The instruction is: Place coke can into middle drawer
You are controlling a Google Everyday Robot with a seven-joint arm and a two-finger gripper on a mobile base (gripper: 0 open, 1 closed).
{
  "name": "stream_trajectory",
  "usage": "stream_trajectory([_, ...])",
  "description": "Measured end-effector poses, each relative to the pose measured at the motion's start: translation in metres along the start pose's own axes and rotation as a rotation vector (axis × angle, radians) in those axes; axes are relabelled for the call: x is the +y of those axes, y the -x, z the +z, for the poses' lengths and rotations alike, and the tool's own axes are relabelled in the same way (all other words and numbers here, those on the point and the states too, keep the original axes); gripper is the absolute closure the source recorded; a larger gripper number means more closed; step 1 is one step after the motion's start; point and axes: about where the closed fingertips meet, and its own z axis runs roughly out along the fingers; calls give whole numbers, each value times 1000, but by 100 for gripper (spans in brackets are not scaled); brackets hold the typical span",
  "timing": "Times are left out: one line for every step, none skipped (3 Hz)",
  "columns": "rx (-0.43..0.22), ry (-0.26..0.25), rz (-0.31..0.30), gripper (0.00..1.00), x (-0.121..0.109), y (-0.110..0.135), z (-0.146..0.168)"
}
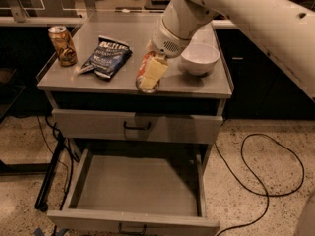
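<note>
My gripper (149,80) is shut on the coke can (142,69), a red-orange can held tilted with its silver end down, over the front edge of the cabinet top (98,82). One cream finger (156,69) lies across the can's front. The middle drawer (138,188) stands pulled open below, its grey floor bare and its dark bar handle (132,228) at the front. The can is well above the drawer and roughly over its back part.
On the cabinet top are a brown-gold can (63,45) at the left, a dark blue chip bag (106,57) and a white bowl (199,58) at the right. A closed grey drawer front (138,126) sits above the open one. A black cable (261,181) loops on the floor to the right.
</note>
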Motion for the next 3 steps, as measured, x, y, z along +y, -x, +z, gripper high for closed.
stream_trajectory([1, 42, 50, 100, 39, -3, 2])
stream_trajectory([28, 111, 143, 100, 105, -11, 12])
stream_trajectory([27, 109, 142, 100, 104, -10, 12])
